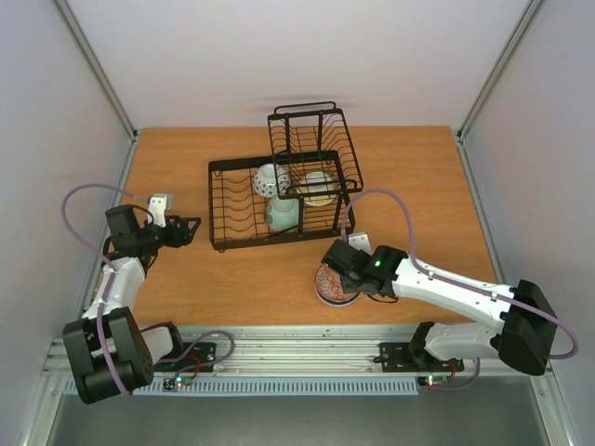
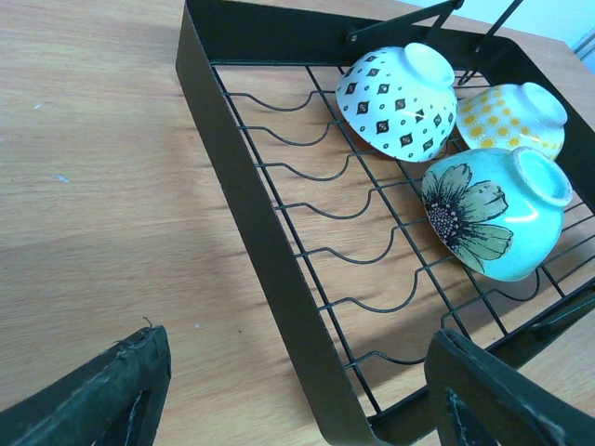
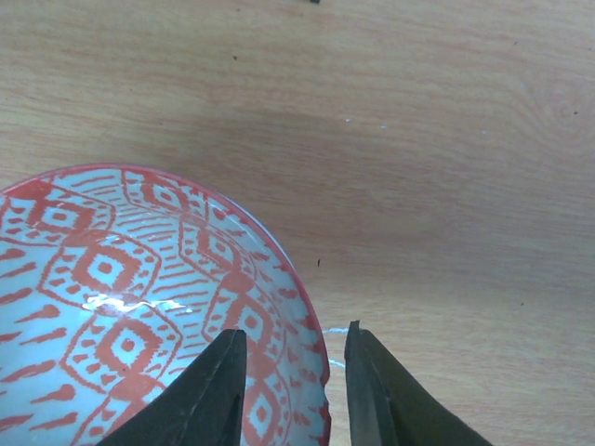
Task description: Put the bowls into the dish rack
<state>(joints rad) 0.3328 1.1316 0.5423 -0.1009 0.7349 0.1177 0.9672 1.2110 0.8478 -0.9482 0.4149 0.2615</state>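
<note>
Over on the left, the left gripper (image 1: pixel 191 229) hangs above the wooden table (image 1: pixel 418 186) with its jaws spread wide and nothing between them, pointing at the near-left corner of the dish rack (image 1: pixel 223 209). From overhead the rack's wires partly mask what sits inside; the left wrist view shows it plainly: a diamond-patterned bowl (image 2: pixel 395 102), a yellow-dotted bowl (image 2: pixel 507 116) and a teal flower bowl (image 2: pixel 493 218), all tipped on their sides in the lower basket, close together at its right end, with bare wire slots to their left. In front of the rack's right end and nearer the arms, a red-patterned bowl (image 3: pixel 121 307) sits upright on the table. The right gripper (image 3: pixel 295 334) straddles its rim, one finger inside and one outside, jaws narrow; whether they pinch the rim cannot be told.
</note>
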